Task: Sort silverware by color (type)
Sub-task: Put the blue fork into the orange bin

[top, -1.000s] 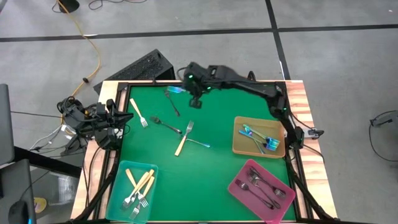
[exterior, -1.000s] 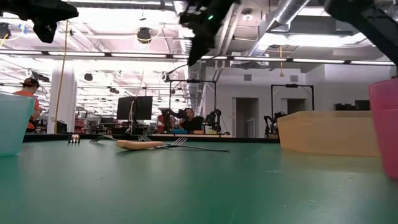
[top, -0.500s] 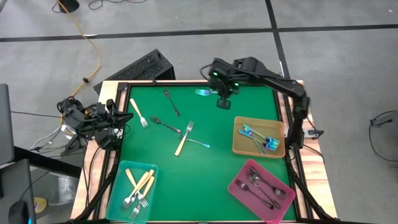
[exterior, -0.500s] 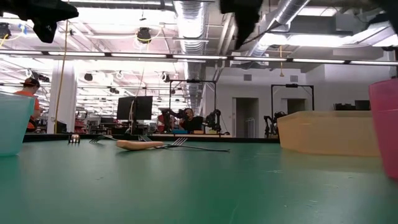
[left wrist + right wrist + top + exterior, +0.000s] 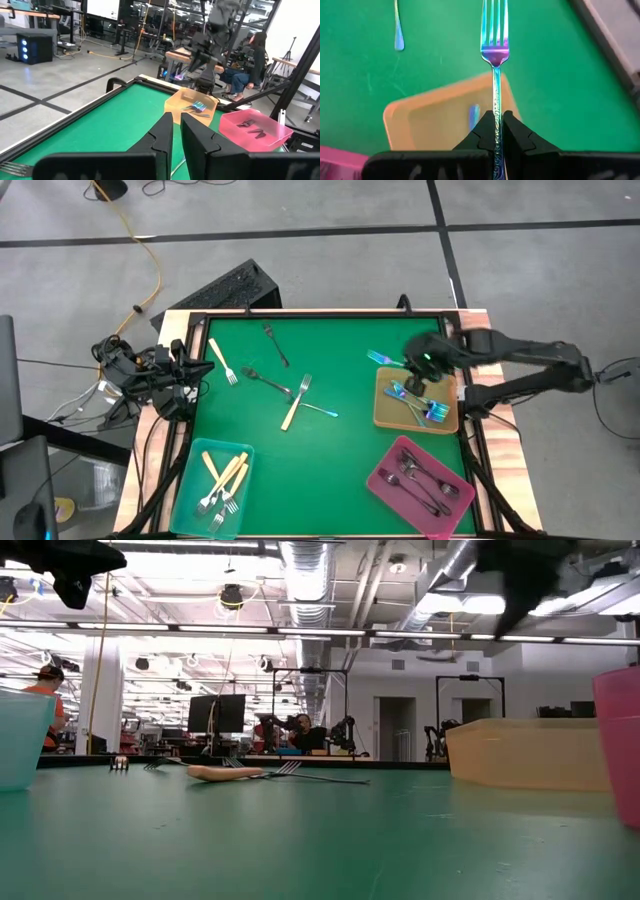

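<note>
My right gripper (image 5: 421, 370) hangs over the far left corner of the tan tray (image 5: 445, 423), shut on an iridescent blue-rainbow fork (image 5: 384, 360). Iridescent forks (image 5: 413, 400) lie in that tray. Five forks rest flat on the green mat: a cream one (image 5: 222, 362) near the left edge, a dark one (image 5: 276, 343) far, another dark one (image 5: 268, 381), a cream one (image 5: 297, 402) crossed over an iridescent one (image 5: 320, 410). My left gripper (image 5: 176, 134) is shut, parked at the table's left edge. My right gripper pinches the iridescent fork's handle (image 5: 495, 107) between its two fingers, which slant down toward the table's left. The handle runs along the fingers, and the tines (image 5: 495, 22) stick out past the fingertips. The fork is lifted clear, above the mat and the tray's corner.
A teal tray (image 5: 190, 480) with cream forks sits at the near left. A pink tray (image 5: 392, 492) with dark forks sits at the near right, close to the tan tray. A raised frame (image 5: 320, 312) borders the mat. A black computer case stands beyond the far edge.
My right gripper has carried the iridescent fork from the far middle of the table toward the right and near edges, ending over the tan tray's far left corner. It stayed shut on the fork, held clear of the mat. The forks on the mat have not moved.
</note>
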You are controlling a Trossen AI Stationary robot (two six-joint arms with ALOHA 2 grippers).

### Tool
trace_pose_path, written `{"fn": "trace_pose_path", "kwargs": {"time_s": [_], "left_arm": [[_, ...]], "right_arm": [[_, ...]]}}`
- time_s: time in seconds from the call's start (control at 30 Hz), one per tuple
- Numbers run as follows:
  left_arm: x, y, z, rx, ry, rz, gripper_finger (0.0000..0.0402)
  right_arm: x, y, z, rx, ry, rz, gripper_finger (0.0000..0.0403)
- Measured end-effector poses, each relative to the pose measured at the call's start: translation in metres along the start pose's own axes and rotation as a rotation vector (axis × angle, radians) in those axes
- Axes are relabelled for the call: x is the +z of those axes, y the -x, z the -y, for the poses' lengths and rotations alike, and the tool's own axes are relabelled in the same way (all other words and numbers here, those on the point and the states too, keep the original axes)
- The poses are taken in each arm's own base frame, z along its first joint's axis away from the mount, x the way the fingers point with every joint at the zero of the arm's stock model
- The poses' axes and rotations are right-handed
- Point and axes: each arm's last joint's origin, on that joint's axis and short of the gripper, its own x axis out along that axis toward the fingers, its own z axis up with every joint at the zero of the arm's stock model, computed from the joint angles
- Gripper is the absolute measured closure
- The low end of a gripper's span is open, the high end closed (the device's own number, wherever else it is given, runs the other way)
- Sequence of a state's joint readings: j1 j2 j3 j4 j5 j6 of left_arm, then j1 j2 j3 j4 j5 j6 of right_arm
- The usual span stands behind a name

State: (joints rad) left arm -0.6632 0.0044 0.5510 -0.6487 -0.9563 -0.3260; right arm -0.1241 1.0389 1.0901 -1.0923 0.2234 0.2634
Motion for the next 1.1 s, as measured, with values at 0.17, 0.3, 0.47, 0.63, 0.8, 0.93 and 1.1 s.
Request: {"fn": "trace_pose_path", "kwargs": {"time_s": [0.17, 0.3, 0.47, 0.63, 0.8, 0.93, 1.1], "left_arm": [[0.0, 0.0, 0.0, 0.011, 0.0, 0.004, 0.0379], [0.0, 0.0, 0.0, 0.012, 0.0, 0.004, 0.0379], [0.0, 0.0, 0.0, 0.012, 0.0, 0.004, 0.0379], [0.0, 0.0, 0.0, 0.017, 0.0, 0.006, 0.0379], [0.0, 0.0, 0.0, 0.017, 0.001, 0.006, 0.0379], [0.0, 0.0, 0.0, 0.018, 0.0, 0.006, 0.0379], [0.0, 0.0, -0.001, 0.018, 0.001, 0.006, 0.0379]], "right_arm": [[-0.056, -0.008, -0.003, -0.011, -0.102, 0.019, 0.0368], [-0.086, -0.023, -0.006, -0.031, -0.15, 0.048, 0.0368], [-0.107, -0.043, -0.014, -0.017, -0.149, 0.035, 0.0368], [-0.123, -0.061, -0.02, -0.035, -0.243, 0.013, 0.0368], [-0.139, -0.074, -0.025, -0.066, -0.307, 0.026, 0.0368], [-0.147, -0.081, -0.03, -0.074, -0.29, 0.068, 0.0368], [-0.155, -0.088, -0.035, -0.08, -0.234, 0.128, 0.0368]]}}
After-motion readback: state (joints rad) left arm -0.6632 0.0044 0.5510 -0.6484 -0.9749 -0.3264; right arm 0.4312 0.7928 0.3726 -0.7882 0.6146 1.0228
